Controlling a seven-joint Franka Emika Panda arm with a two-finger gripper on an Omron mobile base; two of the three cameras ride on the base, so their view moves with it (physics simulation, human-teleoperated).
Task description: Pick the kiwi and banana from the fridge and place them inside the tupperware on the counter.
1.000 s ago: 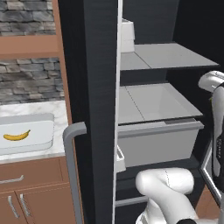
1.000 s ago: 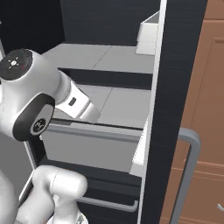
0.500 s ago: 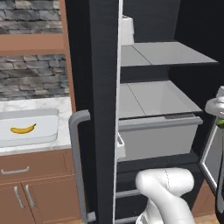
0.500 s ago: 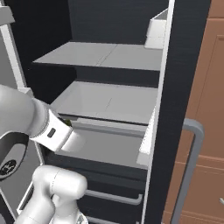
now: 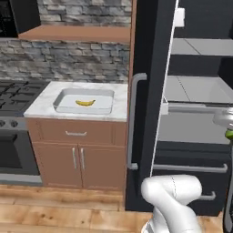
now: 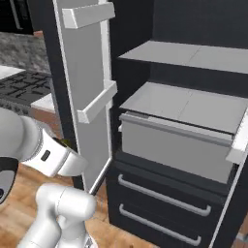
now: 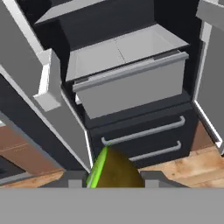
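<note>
Kiwi point(image 7: 111, 170) in transit from fridge point(image 5: 182, 113) to counter point(image 5: 120, 102).
The gripper point(image 7: 111, 183) is clenched on the fruit outside the open fridge; the banana point(image 5: 85, 103) already lies in the tupperware point(image 5: 61, 98). The next move likely calls for carrying the fruit over the tray and releasing.

From my seat, the banana point(image 5: 85, 103) lies in the tupperware point(image 5: 63, 96) on the worktop point(image 5: 119, 105), with the stove point(image 5: 16, 91) to its left and the open fridge point(image 5: 150, 54) to its right. Inside the fridge, a shelf point(image 6: 193, 54) sits above a drawer point(image 6: 169, 145), with two handled drawers point(image 6: 162, 196) below. The kiwi point(image 7: 111, 169) sits between the fingers of my end effector point(image 7: 109, 180), in front of the fridge and outside it.
</note>
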